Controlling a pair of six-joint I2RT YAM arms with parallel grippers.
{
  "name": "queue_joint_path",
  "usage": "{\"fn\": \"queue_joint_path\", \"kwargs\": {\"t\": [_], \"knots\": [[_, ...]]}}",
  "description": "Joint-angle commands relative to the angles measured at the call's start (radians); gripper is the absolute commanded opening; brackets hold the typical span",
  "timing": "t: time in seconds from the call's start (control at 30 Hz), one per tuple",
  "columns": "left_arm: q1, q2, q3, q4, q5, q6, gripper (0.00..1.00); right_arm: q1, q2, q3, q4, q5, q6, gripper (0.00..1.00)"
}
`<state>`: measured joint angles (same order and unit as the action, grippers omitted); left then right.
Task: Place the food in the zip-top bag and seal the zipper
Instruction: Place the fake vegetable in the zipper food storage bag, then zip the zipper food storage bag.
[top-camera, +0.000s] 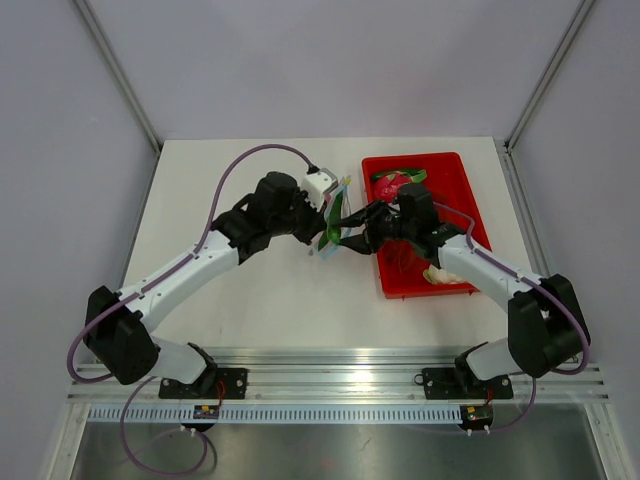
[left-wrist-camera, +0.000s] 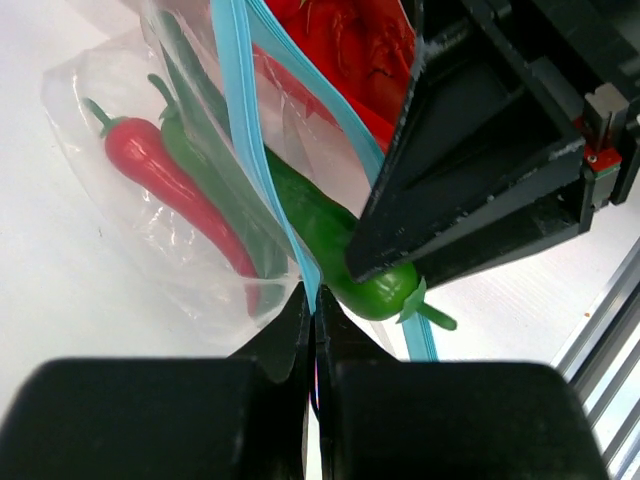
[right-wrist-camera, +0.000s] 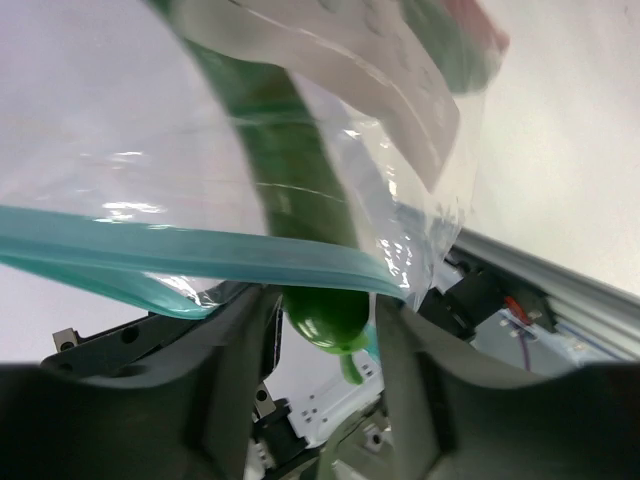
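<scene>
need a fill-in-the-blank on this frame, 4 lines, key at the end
1. The left gripper has its jaws ___ on the light-blue zipper strip of the crinkly clear plastic bag.
2. The long green pepper pokes partly ___ the bag's mouth.
3. The right gripper has the pepper's ___ end between its jaws.
4. The pink dragon fruit lies in the ___ plastic tray.

Missing words: shut; out of; stem; red
</scene>
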<state>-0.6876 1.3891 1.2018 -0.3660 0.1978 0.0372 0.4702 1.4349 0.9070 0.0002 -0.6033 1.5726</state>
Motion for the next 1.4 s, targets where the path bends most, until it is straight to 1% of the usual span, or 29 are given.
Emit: {"fn": "queue_joint_path", "kwargs": {"t": [0.0,0.13,0.23,0.27,0.33,0.37,0.47,0.5,0.53,0.63,0.67,0.73,0.8,0.83,0.93,1.0,1.07,1.13,1.23,1.27,1.33,1.37], "knots": [[-0.009,-0.029,0.005,0.024,0.034,0.007,0.00,-0.001,-0.014,0.104,-0.119,0.077,-0.135,0.57],[-0.009,-0.015,0.013,0.024,0.038,-0.005,0.00,0.001,-0.037,0.144,-0.190,0.086,-0.206,0.60],[-0.009,0.002,0.025,0.018,0.040,-0.016,0.00,0.001,-0.044,0.164,-0.226,0.071,-0.258,0.60],[-0.009,0.010,0.034,0.013,0.038,-0.019,0.00,0.001,-0.048,0.177,-0.264,0.073,-0.296,0.59],[-0.009,0.021,0.041,0.007,0.043,-0.022,0.00,0.001,-0.068,0.184,-0.301,0.091,-0.335,0.56],[-0.007,0.030,0.045,0.003,0.045,-0.023,0.00,-0.001,-0.077,0.193,-0.343,0.102,-0.376,0.51],[-0.007,0.040,0.065,-0.017,0.048,-0.026,0.00,0.001,-0.111,0.216,-0.420,0.149,-0.456,0.42],[-0.007,0.050,0.077,-0.027,0.051,-0.026,0.00,-0.001,-0.117,0.220,-0.457,0.160,-0.497,0.35],[-0.007,0.054,0.082,-0.031,0.054,-0.025,0.00,-0.001,-0.135,0.230,-0.469,0.177,-0.519,0.33],[-0.006,0.074,0.105,-0.053,0.058,-0.026,0.00,0.001,-0.166,0.272,-0.563,0.256,-0.620,0.31],[-0.006,0.079,0.111,-0.059,0.061,-0.029,0.00,0.001,-0.172,0.280,-0.590,0.284,-0.643,0.32],[-0.006,0.083,0.117,-0.063,0.074,-0.031,0.00,0.001,-0.195,0.286,-0.644,0.353,-0.698,0.44],[-0.006,0.088,0.122,-0.060,0.077,-0.031,0.00,0.001,-0.202,0.285,-0.664,0.379,-0.736,0.52],[-0.006,0.093,0.127,-0.062,0.077,-0.031,0.00,0.001,-0.192,0.286,-0.674,0.387,-0.746,0.62],[-0.006,0.099,0.131,-0.067,0.078,-0.033,0.00,0.027,-0.173,0.291,-0.672,0.373,-0.769,0.75],[-0.006,0.102,0.133,-0.067,0.080,-0.031,0.00,0.047,-0.163,0.293,-0.651,0.375,-0.775,0.80],[-0.006,0.105,0.134,-0.070,0.083,-0.031,0.00,0.068,-0.156,0.299,-0.626,0.372,-0.778,0.81],[-0.007,0.105,0.134,-0.070,0.088,-0.033,0.00,0.079,-0.140,0.306,-0.620,0.373,-0.772,0.81],[-0.006,0.106,0.137,-0.074,0.091,-0.033,0.00,0.084,-0.113,0.317,-0.582,0.361,-0.758,0.77],[-0.006,0.106,0.137,-0.080,0.091,-0.031,0.00,0.085,-0.099,0.325,-0.594,0.372,-0.769,0.69],[-0.006,0.105,0.136,-0.083,0.088,-0.031,0.00,0.087,-0.048,0.343,-0.608,0.396,-0.781,0.60],[-0.006,0.105,0.137,-0.085,0.088,-0.033,0.00,0.087,-0.030,0.346,-0.611,0.396,-0.796,0.54]]}}
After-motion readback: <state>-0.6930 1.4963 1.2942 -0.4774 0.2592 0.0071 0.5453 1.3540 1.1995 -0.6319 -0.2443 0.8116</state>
